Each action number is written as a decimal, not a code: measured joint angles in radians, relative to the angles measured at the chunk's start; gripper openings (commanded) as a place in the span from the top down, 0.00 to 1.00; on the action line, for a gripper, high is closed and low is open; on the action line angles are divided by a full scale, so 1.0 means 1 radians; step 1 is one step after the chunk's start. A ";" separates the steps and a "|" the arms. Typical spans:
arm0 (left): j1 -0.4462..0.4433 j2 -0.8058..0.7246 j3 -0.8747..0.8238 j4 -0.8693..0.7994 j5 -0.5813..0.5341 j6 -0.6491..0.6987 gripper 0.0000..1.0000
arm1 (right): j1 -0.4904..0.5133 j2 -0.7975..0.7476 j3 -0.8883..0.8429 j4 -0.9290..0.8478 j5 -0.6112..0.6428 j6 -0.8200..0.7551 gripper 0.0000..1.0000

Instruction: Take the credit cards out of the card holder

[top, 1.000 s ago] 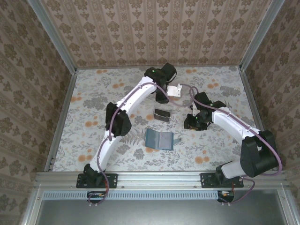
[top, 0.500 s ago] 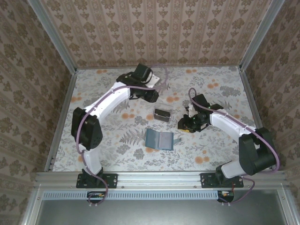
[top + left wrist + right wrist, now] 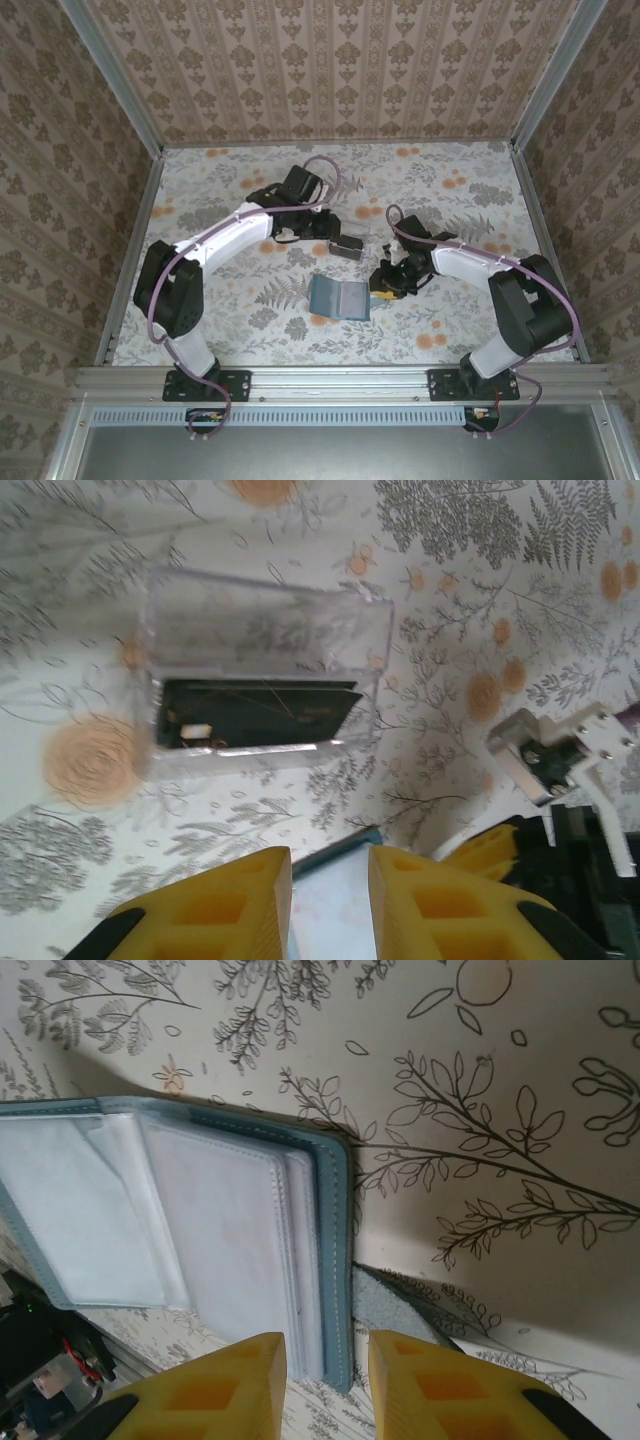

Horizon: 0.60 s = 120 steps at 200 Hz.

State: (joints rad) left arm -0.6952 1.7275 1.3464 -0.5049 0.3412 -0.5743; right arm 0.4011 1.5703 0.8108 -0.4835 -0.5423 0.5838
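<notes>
Wallet [image 3: 340, 298]: lies open; pocket contents unreadable.
Dark card [image 3: 255, 712]: inside tray [image 3: 375, 660].
Left gripper [image 3: 330, 865]: jaws slightly parted, empty.
Right gripper [image 3: 328, 1350]: astride wallet's edge; grip unclear.

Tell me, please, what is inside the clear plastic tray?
A dark card lies inside the tray, against one long wall. Whether anything lies under that card is hidden.

Left gripper [image 3: 328, 880], right gripper [image 3: 325, 1360]: both angled down, jaws narrowly parted.
</notes>
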 measured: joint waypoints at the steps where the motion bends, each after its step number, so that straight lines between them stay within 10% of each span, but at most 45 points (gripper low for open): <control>1: -0.002 0.000 -0.003 0.002 0.000 -0.005 0.73 | 0.000 0.000 0.000 0.000 0.000 0.000 0.71; 120: -0.197 0.042 -0.217 0.237 0.061 -0.308 0.71 | 0.003 0.019 -0.023 -0.013 0.107 -0.008 0.72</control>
State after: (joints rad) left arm -0.8925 1.7695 1.1297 -0.2684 0.4026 -0.8822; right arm 0.4042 1.5898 0.7883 -0.4961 -0.4355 0.5758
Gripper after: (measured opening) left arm 0.284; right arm 0.282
